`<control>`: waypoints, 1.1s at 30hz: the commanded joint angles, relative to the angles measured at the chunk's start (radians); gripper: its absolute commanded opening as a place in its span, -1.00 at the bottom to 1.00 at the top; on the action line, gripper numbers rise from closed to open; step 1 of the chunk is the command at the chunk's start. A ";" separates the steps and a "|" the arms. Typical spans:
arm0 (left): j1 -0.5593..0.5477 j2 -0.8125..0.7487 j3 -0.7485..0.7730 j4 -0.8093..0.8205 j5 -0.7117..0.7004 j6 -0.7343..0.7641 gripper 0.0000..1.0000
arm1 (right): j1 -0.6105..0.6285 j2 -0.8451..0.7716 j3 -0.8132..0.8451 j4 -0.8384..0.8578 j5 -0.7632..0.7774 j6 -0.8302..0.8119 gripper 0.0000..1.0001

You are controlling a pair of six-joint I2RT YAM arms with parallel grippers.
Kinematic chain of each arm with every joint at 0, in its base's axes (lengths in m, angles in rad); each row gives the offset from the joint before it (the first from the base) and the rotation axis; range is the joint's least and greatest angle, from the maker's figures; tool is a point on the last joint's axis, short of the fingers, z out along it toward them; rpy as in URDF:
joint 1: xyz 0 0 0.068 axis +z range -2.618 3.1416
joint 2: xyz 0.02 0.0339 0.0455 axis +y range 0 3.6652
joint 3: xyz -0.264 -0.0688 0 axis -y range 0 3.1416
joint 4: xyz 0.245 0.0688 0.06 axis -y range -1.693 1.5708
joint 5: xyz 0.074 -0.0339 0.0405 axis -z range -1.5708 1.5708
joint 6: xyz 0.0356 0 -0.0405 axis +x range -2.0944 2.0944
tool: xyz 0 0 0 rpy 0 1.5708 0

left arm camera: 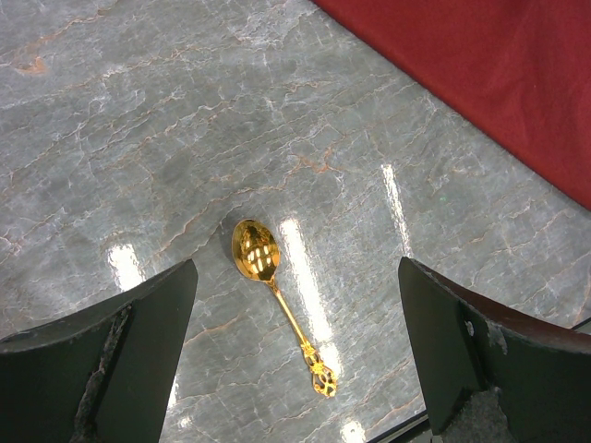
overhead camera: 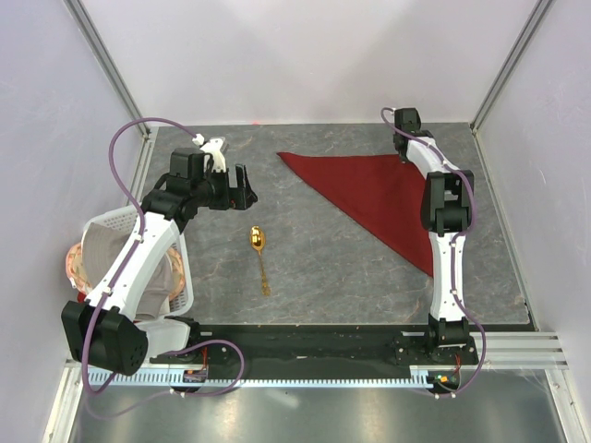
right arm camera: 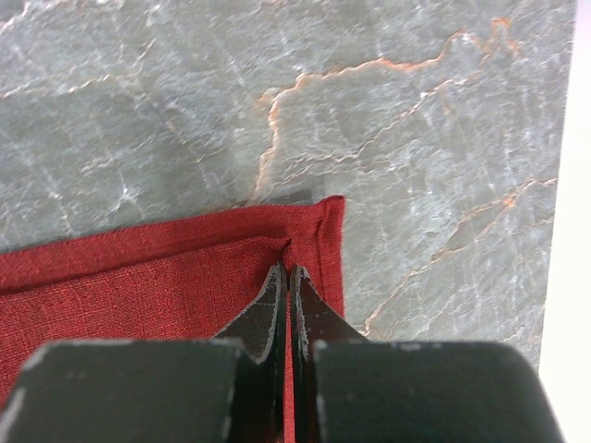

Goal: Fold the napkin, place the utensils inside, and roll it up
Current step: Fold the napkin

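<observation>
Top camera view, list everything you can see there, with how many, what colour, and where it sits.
napkin: one, maroon, folded into a triangle, far right of the table
spoon: one, gold, flat on the table left of centre, bowl pointing away from the arm bases
basket: one, white, at the table's left edge
cloth: one, grey-beige, inside the basket
table: one, grey marbled top
arms: two, white and black, based at the near edge
left gripper: open, above the table beyond the spoon
right gripper: shut on the napkin's far corner
</observation>
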 commanded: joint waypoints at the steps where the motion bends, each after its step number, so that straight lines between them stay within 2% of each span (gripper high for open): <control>1: 0.004 0.004 0.005 0.046 0.021 0.034 0.93 | -0.011 0.010 0.062 0.019 0.041 0.005 -1.00; 21: 0.004 0.007 0.005 0.044 0.027 0.036 0.93 | -0.014 0.059 0.131 0.022 0.040 -0.003 -1.00; 23: 0.004 0.009 0.005 0.044 0.028 0.036 0.93 | -0.014 0.060 0.132 0.022 0.043 0.000 -0.79; 27: 0.004 0.008 0.005 0.044 0.031 0.039 0.93 | -0.014 0.043 0.123 0.020 0.040 0.003 -0.10; 30: 0.005 0.006 0.006 0.044 0.033 0.040 0.93 | -0.016 0.027 0.118 0.025 0.021 -0.003 0.33; 33: 0.004 0.003 0.003 0.044 0.030 0.040 0.93 | -0.014 0.005 0.111 0.034 0.017 -0.006 0.51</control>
